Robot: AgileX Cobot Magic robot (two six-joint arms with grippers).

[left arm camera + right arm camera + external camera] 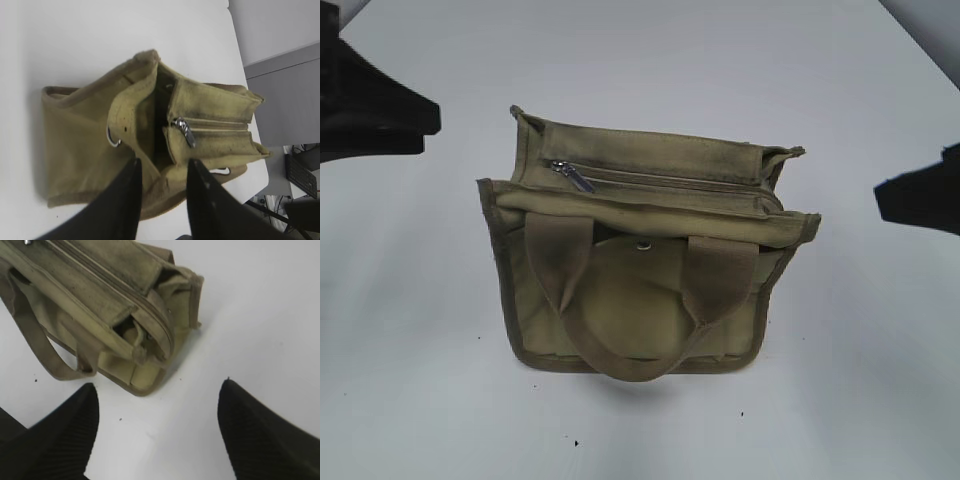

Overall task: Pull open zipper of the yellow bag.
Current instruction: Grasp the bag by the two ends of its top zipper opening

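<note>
A soft, light olive-khaki canvas tote bag sits mid-table, its khaki-taped zipper closed; the small silver pull tab at left offers purchase. Both black grippers hover open, empty.

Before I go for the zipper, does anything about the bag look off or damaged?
No damage shows. The yellow bag stands upright on the white table, front handle drooped over the flap. The zipper looks closed, its pull tab at the left end. Both grippers are clear of it.
</note>
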